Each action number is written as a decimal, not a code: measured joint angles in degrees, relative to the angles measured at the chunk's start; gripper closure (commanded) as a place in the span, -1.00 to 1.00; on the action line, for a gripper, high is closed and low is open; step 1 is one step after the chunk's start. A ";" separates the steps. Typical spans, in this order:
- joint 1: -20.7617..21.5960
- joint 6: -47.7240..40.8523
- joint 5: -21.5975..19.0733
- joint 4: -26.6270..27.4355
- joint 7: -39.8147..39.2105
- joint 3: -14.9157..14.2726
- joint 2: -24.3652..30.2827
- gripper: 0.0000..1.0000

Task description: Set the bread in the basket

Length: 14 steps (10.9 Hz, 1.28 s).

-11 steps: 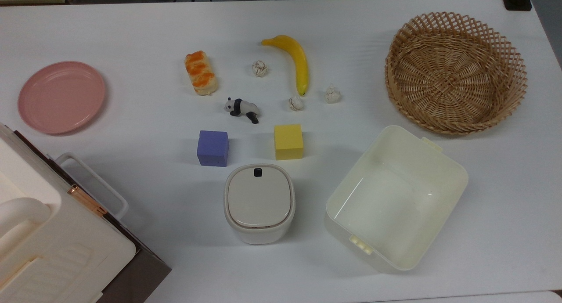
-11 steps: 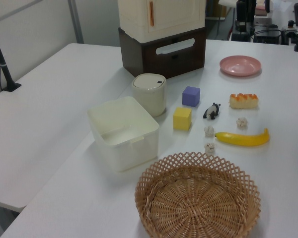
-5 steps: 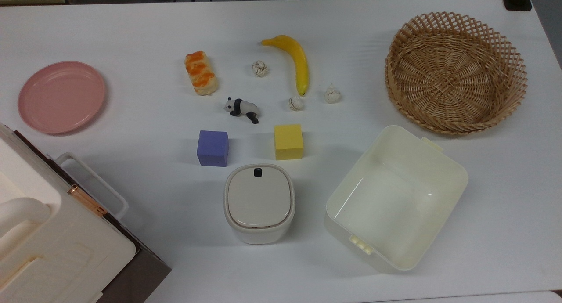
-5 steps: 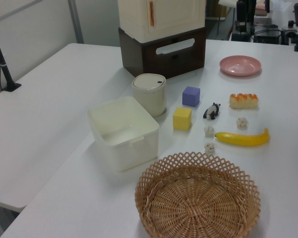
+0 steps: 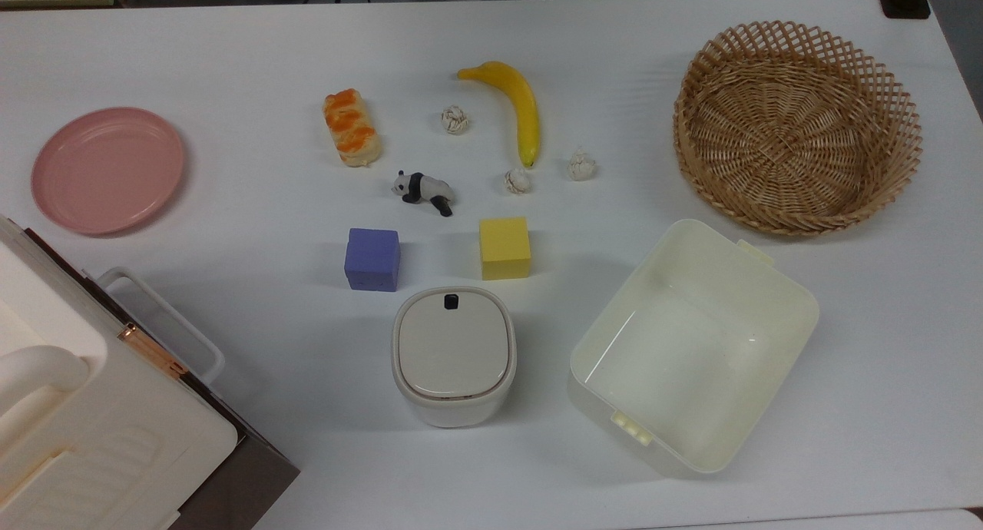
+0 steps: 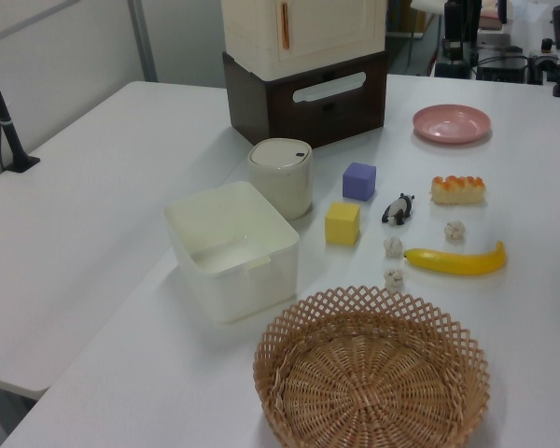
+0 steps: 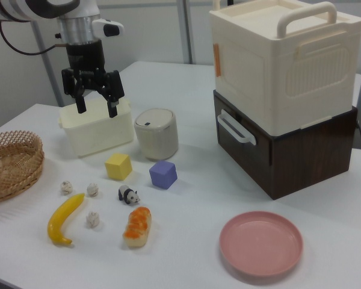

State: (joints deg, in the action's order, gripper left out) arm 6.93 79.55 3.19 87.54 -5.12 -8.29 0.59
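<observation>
On the white worktop: one bread, one basket, one banana, three little paper balls, two blocks, one toy panda. Up high in the right view, pincer wide open, holding nothing. Bread low on the worktop, well apart from pincer, far from basket. Small tan loaf, orange patches on top.

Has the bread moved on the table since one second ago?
No. In the top view the bread lies just as before, up-left of the panda figure, apart from it.
</observation>
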 measured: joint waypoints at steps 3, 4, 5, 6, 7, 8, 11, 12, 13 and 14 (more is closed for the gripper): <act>0.01 0.05 0.00 0.00 0.00 0.00 0.00 -1.00; 0.01 0.41 0.00 0.00 0.00 0.00 0.00 -1.00; 0.01 1.25 0.00 0.00 0.00 0.00 -0.02 -1.00; 0.01 2.49 0.00 0.00 0.00 0.00 -0.13 -1.00; -0.03 3.31 0.00 0.02 0.00 -0.02 -0.46 -1.00; -0.05 4.31 0.00 0.04 0.00 -0.08 -1.12 -1.00; -0.07 6.47 0.00 0.07 -0.02 -0.13 -3.20 -1.00; -0.07 6.55 0.00 0.10 -0.18 -0.13 -3.57 -1.00; -0.07 6.55 0.00 0.45 -0.79 -0.13 -4.00 -1.00; -0.07 6.55 0.00 1.02 -1.45 -0.13 -4.22 -1.00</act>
State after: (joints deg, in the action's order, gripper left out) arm 6.86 86.10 3.19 88.56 -6.58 -8.41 -3.63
